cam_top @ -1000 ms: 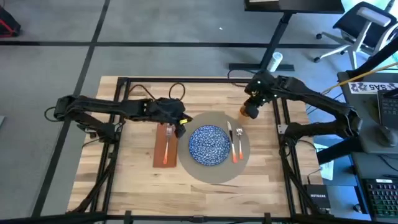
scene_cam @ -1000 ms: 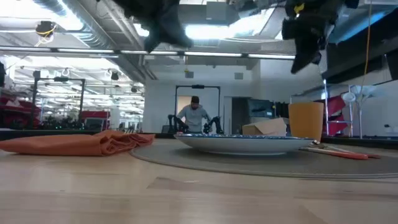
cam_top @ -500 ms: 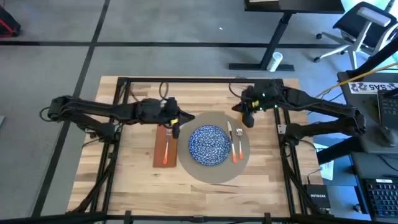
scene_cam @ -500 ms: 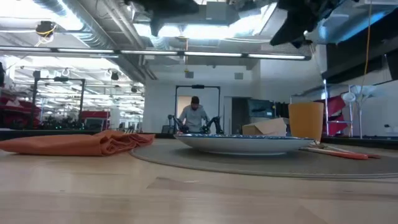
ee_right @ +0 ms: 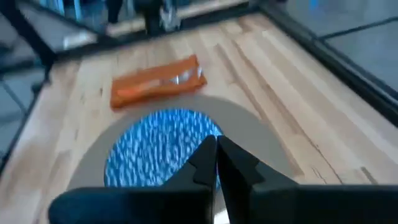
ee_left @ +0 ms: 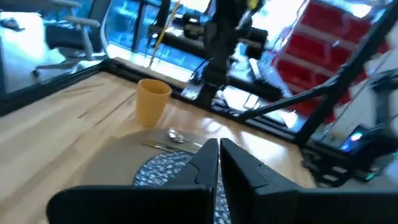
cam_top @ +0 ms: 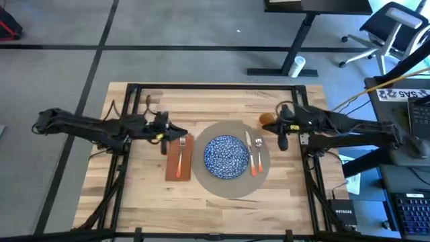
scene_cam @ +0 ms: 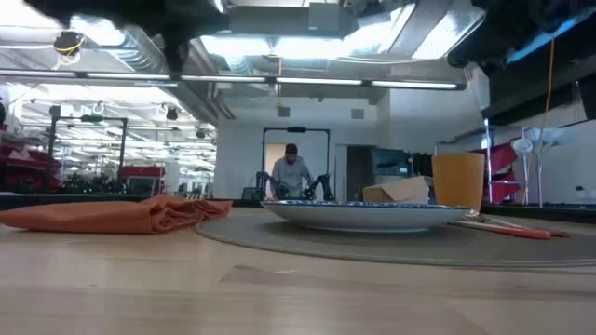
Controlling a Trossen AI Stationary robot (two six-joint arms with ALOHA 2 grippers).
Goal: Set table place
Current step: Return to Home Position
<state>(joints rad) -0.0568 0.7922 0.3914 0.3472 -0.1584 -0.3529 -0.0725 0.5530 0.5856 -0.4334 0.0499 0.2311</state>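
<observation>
— Setting finished?
— Looks so. Mat (cam_top: 232, 190) sits mid-table (cam_top: 144, 195), plate (cam_top: 225, 156) centred on it, napkin (cam_top: 173, 165) at its 9 o'clock, cutlery (cam_top: 254, 153) at 3, cup (cam_top: 267, 119) at 1.
— Arms?
— Left gripper (cam_top: 166, 144) at 9, right gripper (cam_top: 282, 141) at 3, both with fingers pinched together and empty. Only parking is left, I'd judge.

"NETGEAR" on a black box (cam_top: 342, 216)

Between my left gripper (cam_top: 166, 140) and my right gripper (cam_top: 283, 140) I count one place (cam_top: 232, 189), one blue plate (cam_top: 225, 157), one orange napkin (cam_top: 172, 163) and three utensils: one fork (cam_top: 180, 156) nearer my left jaws, one knife (cam_top: 250, 150) and one spoon (cam_top: 258, 153) nearer my right. One yellow cup (cam_top: 267, 119) by my right jaws. One table (cam_top: 148, 198). One person (scene_cam: 291, 172) far beyond both.
</observation>
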